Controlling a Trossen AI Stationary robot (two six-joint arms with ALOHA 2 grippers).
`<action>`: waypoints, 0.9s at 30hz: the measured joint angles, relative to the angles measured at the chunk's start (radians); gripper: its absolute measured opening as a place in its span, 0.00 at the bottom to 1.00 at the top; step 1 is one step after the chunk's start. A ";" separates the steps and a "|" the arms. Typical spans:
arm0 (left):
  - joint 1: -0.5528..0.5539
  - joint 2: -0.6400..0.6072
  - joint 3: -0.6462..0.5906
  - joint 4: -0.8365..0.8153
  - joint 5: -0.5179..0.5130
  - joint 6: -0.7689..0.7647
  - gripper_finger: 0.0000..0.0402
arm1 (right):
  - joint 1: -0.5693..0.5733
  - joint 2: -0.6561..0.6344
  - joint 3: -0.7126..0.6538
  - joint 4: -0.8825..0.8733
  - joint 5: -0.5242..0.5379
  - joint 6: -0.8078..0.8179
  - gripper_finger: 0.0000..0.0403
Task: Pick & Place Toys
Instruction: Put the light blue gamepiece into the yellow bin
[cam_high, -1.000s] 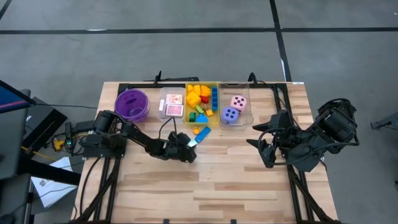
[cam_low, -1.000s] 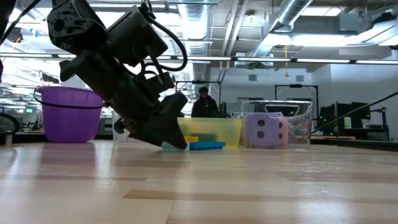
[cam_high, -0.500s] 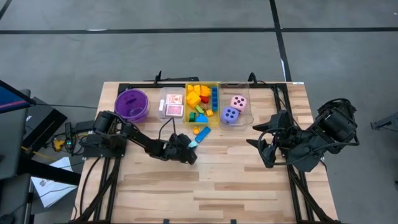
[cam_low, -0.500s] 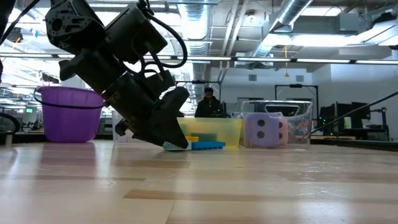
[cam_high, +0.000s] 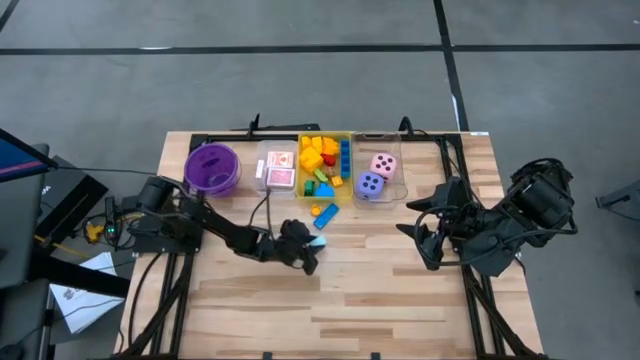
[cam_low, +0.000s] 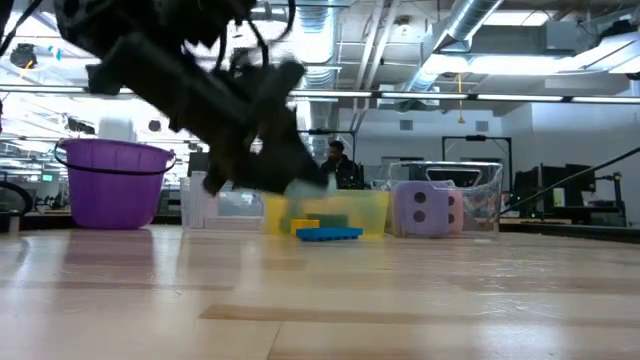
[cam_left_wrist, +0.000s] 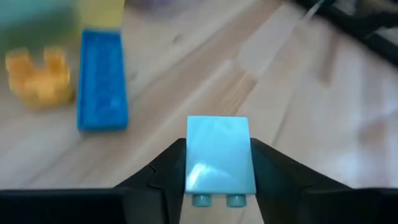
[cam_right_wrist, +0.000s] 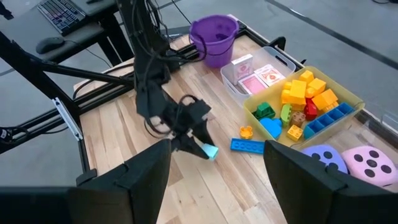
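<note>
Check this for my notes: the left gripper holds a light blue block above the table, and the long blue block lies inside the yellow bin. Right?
Not quite. The left gripper does hold the light blue block, but the long blue block lies on the table outside the yellow bin, as the right wrist view shows.

- A purple round bowl (cam_high: 212, 168) stands near the table's (cam_high: 380, 300) far edge.
- Just beside it sits a clear bin (cam_high: 262, 166), then a yellow bin (cam_high: 349, 165), then another clear bin (cam_high: 397, 180).
- Beyond the table, a person (cam_low: 341, 165) shows in the room.
</note>
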 joint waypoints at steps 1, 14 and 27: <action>0.000 -0.021 0.000 0.003 -0.001 0.024 0.37 | 0.000 0.000 0.000 0.000 0.000 -0.003 0.62; 0.120 -0.301 0.004 0.052 -0.062 0.347 0.36 | 0.000 0.000 0.000 0.003 0.002 -0.008 0.62; 0.324 -0.346 0.125 0.044 -0.009 0.602 0.37 | -0.002 -0.014 0.000 0.000 0.081 0.001 0.62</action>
